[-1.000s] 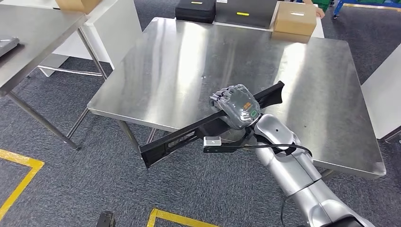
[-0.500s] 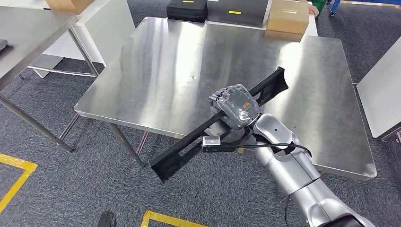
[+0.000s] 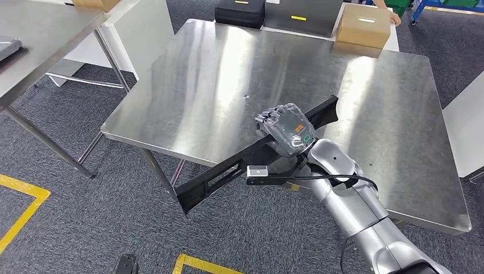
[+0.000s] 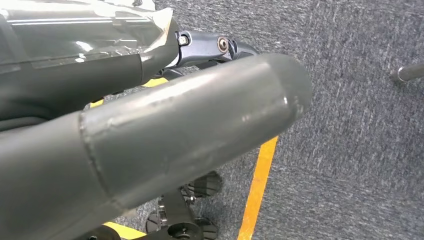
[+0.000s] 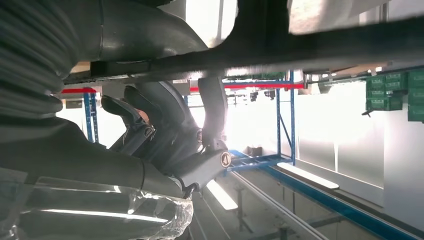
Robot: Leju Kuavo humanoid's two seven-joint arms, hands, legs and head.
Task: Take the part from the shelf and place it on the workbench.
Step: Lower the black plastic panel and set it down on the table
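While my right hand [image 3: 288, 130] holds the long black part [image 3: 228, 167]
Its fingers wrap the part's middle, above the steel workbench [image 3: 217, 85] edge.

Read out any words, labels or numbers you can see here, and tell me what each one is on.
No text can be read.
Yellow label on the black case: too small to read.
Label on the cardboard box: blurred.
Orange marks and green ring on the back of the right hand: too small to read.
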